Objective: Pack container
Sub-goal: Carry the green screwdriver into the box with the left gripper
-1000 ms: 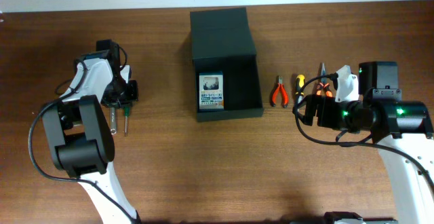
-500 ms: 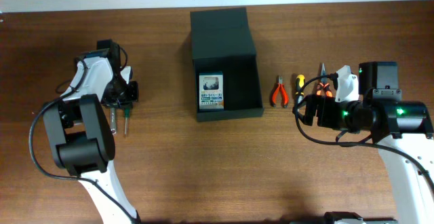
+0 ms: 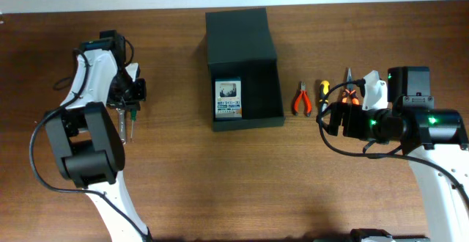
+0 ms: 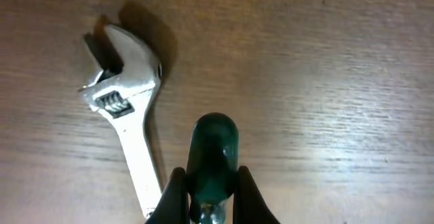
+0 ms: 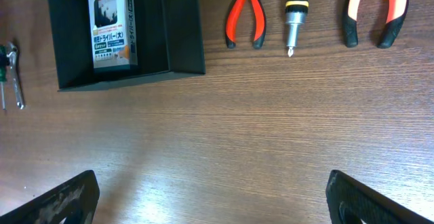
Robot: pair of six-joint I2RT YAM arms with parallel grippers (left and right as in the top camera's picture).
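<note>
Drawn up and toward the far edge, the left gripper (image 4: pixel 211 191) stays clamped on the green-handled screwdriver (image 4: pixel 213 146), leaving the wrench (image 4: pixel 125 115) on the table (image 3: pixel 220 183). A carry rightward to the open container (image 3: pixel 261 88) at mid-table likely follows. The right gripper (image 5: pixel 217 203) hangs wide open.

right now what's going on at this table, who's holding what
The left end effector is shut on a green-handled screwdriver, beside an adjustable wrench lying on the table. The container sits open with a blue-and-white card pack inside. The right end effector is open and holds nothing. Red-handled pliers, a black-and-yellow screwdriver and orange-handled pliers lie in a row ahead of it, not yet packed.
</note>
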